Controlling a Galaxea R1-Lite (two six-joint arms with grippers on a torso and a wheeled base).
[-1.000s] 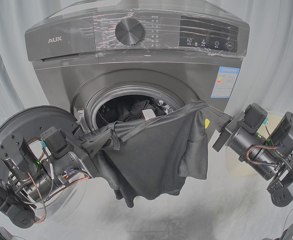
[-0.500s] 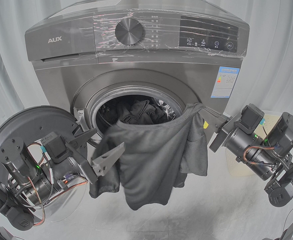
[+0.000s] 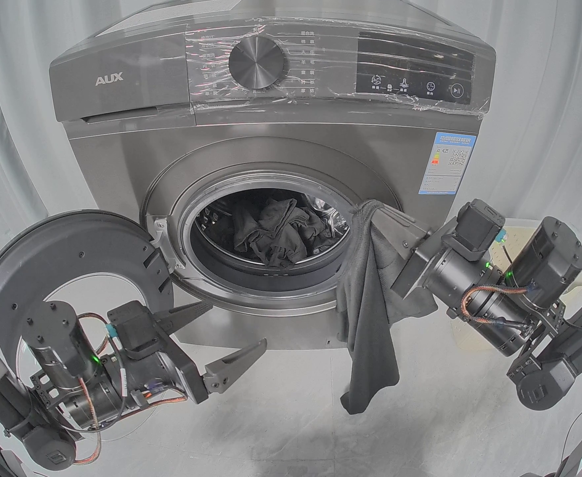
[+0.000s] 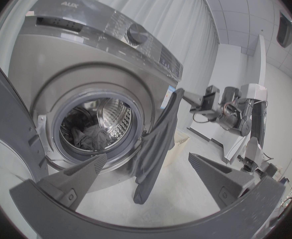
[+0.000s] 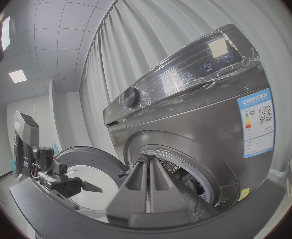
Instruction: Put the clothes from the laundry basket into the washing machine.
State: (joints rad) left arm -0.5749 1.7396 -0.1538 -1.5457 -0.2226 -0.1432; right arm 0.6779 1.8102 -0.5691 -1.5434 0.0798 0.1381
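right pincer (image 3: 372, 208) clamped on dark garment (image 3: 368, 313), which hangs lengthwise at the washing machine (image 3: 238, 142) drum's right rim; drum lies leftward. left pincer (image 3: 236, 324) wide open, empty, lower.

Head camera sits up high, facing the washer (image 3: 271, 134) square on and tipping down to the floor (image 3: 304, 432) in front, near enough that the washer spans most of the frame. Left wrist camera is low beside the washer's open door (image 4: 6, 123), looking up and across the front past the left hand (image 4: 146, 156). Right wrist camera comes in from the side opposite the door, sighting along the right hand (image 5: 148, 161), tight on the drum mouth (image 5: 189, 180). All three share the washer's front, dial (image 3: 258, 62) and mouth. Head and left wrist both catch the hanging cloth (image 3: 367, 313).
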